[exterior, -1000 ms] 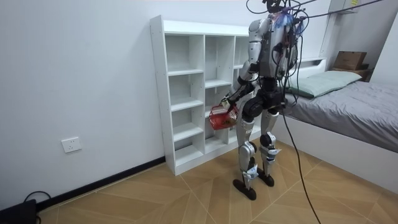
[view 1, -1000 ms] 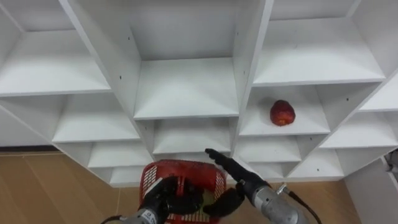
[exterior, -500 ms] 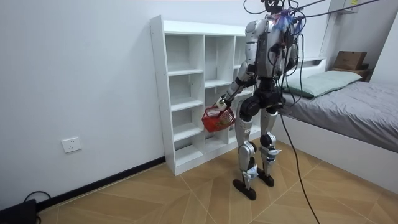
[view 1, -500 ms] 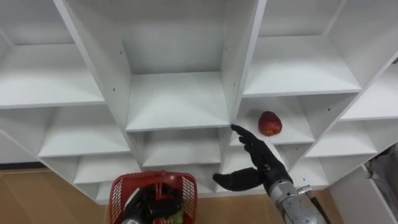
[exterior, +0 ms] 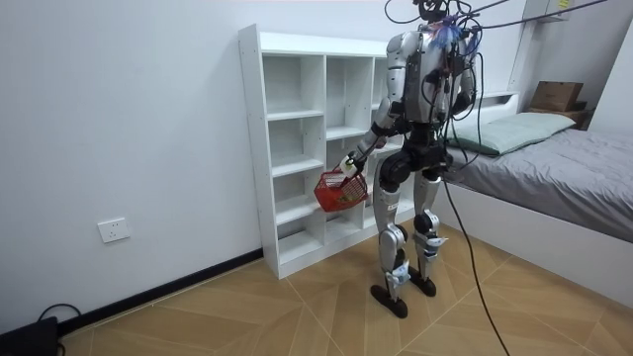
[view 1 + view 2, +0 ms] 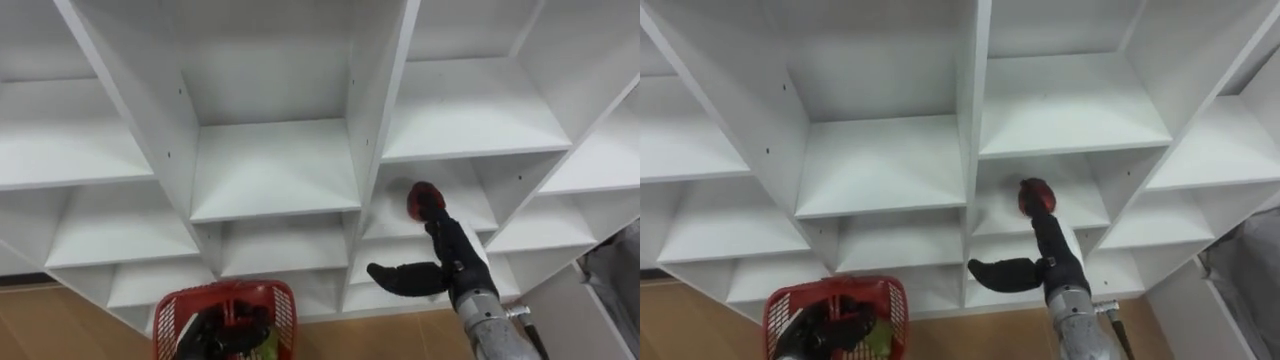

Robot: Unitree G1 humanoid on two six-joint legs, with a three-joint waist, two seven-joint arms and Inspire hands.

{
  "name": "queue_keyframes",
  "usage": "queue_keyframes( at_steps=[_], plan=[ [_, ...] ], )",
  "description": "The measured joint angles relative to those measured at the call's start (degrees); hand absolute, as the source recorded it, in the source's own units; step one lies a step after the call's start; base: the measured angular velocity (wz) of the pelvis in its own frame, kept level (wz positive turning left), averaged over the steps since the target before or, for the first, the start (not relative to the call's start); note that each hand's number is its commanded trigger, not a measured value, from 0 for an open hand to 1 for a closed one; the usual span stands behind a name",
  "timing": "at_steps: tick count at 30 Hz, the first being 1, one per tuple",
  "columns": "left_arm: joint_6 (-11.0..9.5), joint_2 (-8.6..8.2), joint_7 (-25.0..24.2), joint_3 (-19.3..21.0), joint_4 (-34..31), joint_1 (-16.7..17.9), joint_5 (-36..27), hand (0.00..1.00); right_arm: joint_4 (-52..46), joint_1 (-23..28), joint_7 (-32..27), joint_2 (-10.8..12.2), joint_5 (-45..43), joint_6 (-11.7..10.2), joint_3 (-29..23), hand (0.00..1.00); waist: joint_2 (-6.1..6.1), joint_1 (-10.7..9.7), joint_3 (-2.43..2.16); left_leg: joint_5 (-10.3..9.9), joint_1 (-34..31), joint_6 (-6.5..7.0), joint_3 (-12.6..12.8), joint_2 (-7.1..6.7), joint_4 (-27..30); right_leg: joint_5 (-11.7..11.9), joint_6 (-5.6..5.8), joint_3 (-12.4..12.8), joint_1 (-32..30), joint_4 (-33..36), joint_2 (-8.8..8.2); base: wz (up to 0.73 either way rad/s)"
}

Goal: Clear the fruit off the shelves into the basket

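Straight, spread fingers of the right hand point(image 6: 455, 262) reach toward the red apple point(image 6: 421, 196) on the right shelf point(image 6: 478, 200) — near left, the left hand point(image 6: 208, 336) clasps the red basket point(image 6: 232, 290).

Robot upright on wooden floor point(image 5: 297, 307), facing white closet point(image 5: 285, 148), close to it. Left hand point(image 5: 350, 166) held forward at hip height. Red basket point(image 5: 339, 190) hangs just under its fingers, before closet's middle shelves. Closet front just beyond fingers. Wall socket point(image 5: 114, 230) well off to room view's left of fingers, lower down. Bed point(image 5: 574, 188), pillow point(image 5: 514, 127), cardboard box point(image 5: 556, 95) well off to room view's right of fingers.
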Motion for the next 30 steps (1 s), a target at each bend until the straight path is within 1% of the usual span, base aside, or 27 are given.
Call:
queue_keyframes(
  at_steps=[2, 6, 7, 9, 17, 22, 30],
  plan=[
    [0.0, 0.19, 0.1, 0.0, 0.0, 0.3, 0.0, 1.0, 0.0, 0.1, -1.0, -0.1, 0.0, 0.0, -0.4, 0.0, 0.08, -0.2, -0.04, 0.0, 0.1, 0.0, 0.2, 0.08, 0.0, 0.0, -0.07, 0.2, 0.0, 0.0, 0.09, -0.08],
    [0.0, -0.03, 0.8, 0.0, 0.1, 1.0, 0.0, 1.0, 0.0, 0.7, -3.1, -0.2, 0.0, 0.0, -0.6, 0.0, 0.46, -0.2, -0.27, 0.0, 0.7, -0.01, 0.5, 0.12, 0.0, 0.1, -0.09, 1.2, 0.1, 0.0, 0.24, -0.09],
    [0.0, -0.04, 1.1, 0.0, 0.1, 1.3, 0.0, 1.0, 0.0, 0.7, -3.7, -0.2, 0.2, 0.0, -0.6, 0.0, 0.62, -0.2, -0.39, 0.0, 0.9, -0.03, 0.6, 0.12, 0.0, 0.1, -0.09, 1.3, 0.1, 0.0, 0.25, -0.07],
    [0.0, -0.06, 1.2, -0.1, 0.1, 1.4, 0.0, 1.0, 0.0, 0.7, -4.5, -0.3, 0.6, 0.0, -0.6, 0.0, 0.71, -0.4, -0.46, 0.0, 0.9, -0.05, 0.6, 0.12, 0.0, 0.1, -0.09, 1.4, 0.1, 0.1, 0.26, 0.0],
    [0.0, -0.08, 2.1, -0.1, 0.1, 2.0, 0.0, 1.0, 0.0, 0.7, -6.6, -0.5, 1.6, 0.0, -0.6, 0.0, 0.68, -0.7, -0.47, 0.0, 1.1, -0.06, 0.5, 0.13, 0.0, 0.2, -0.03, 1.3, 0.1, 0.1, 0.31, 0.0],
    [0.0, -0.07, 2.1, -0.1, 0.1, 2.8, 0.0, 1.0, 0.0, 0.7, -8.1, -0.5, 1.9, 0.0, -0.6, 0.0, 0.62, -1.4, -0.47, 0.0, 1.4, -0.05, 0.6, 0.12, 0.0, 0.2, -0.02, 1.3, 0.4, 0.1, 0.31, 0.0],
    [0.1, 0.01, 2.0, 0.5, 0.0, 2.9, 0.0, 1.0, 0.0, 0.7, -8.8, -0.5, 2.2, 0.0, -0.8, 0.0, 0.43, -1.4, -0.4, -0.1, 1.9, -0.09, 0.5, 0.13, 0.0, 0.2, -0.02, 1.1, 1.1, 0.1, 0.29, 0.0]
  ],
)
